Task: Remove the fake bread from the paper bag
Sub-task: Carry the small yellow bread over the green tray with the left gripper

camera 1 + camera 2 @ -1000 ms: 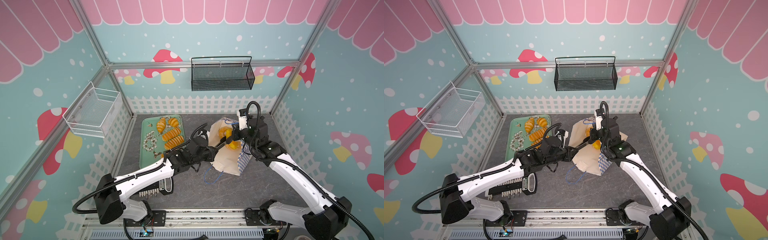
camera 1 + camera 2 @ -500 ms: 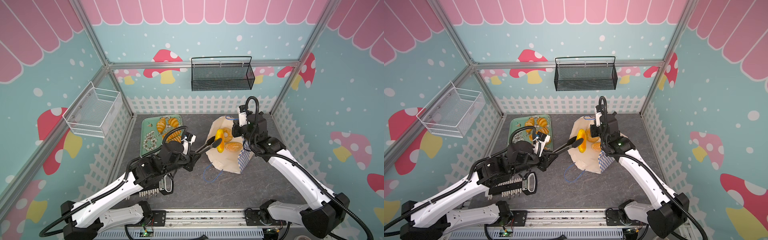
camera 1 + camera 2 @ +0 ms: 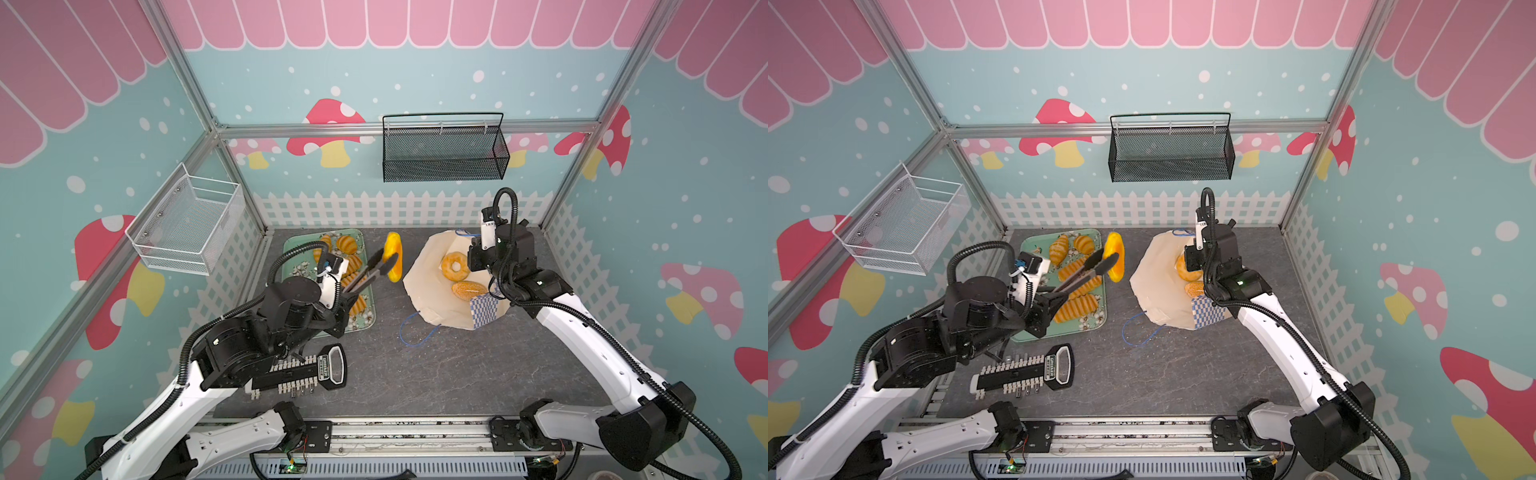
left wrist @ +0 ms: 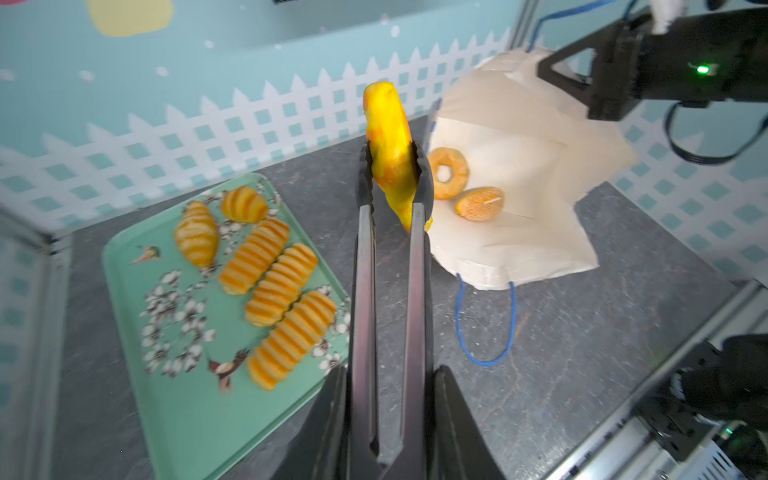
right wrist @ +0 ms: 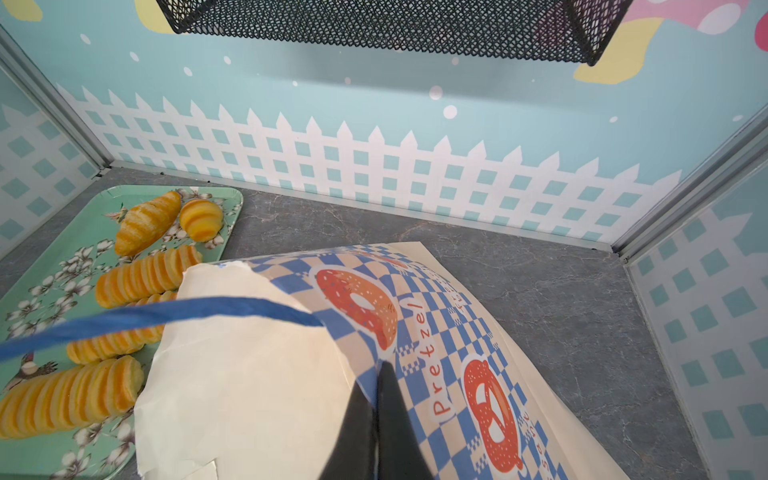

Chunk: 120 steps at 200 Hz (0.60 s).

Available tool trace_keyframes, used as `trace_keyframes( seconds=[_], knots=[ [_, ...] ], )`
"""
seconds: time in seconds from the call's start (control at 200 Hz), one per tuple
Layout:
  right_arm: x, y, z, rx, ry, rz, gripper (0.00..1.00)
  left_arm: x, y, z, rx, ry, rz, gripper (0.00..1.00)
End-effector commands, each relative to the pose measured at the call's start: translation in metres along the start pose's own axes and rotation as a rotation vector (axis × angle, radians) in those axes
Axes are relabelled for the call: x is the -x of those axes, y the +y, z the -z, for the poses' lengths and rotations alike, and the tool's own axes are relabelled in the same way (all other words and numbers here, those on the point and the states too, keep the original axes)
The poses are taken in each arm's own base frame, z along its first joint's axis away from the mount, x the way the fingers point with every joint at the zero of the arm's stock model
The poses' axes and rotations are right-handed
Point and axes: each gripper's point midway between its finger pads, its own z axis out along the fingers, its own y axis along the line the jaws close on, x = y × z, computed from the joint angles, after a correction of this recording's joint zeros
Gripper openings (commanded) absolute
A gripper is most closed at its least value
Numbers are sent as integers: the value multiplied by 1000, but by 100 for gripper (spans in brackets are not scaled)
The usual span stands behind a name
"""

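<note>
Now the shiny yellow toy pastry (image 3: 393, 257) is up in the air, between the cream paper bag (image 3: 432, 291) and the green flowered tray (image 4: 174, 415). Long black tongs (image 3: 370, 272), squeezed nearly closed by the left gripper (image 4: 390, 399), pinch it. The right gripper (image 5: 379, 374) pinches the bag's edge.

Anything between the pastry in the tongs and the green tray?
Nothing visible. The pastry hangs in the tongs, in the air right beside the tray. Five pastries already lie on it, but its front left part is free.

Teal mushroom-print walls (image 3: 415, 75), white picket fence (image 3: 374, 208), grey stone floor (image 3: 457, 374).
</note>
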Motion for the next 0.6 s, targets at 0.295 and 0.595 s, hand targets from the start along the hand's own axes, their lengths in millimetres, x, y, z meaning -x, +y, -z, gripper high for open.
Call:
trace_keyframes(
  seconds=[0.295, 0.595],
  knots=[
    [-1, -3, 12, 13, -28, -3, 0, -32, 121, -25, 403, 265, 94, 0],
    [-16, 0, 12, 33, -19, -6, 0, -28, 191, -85, 686, 428, -8, 0]
  ],
)
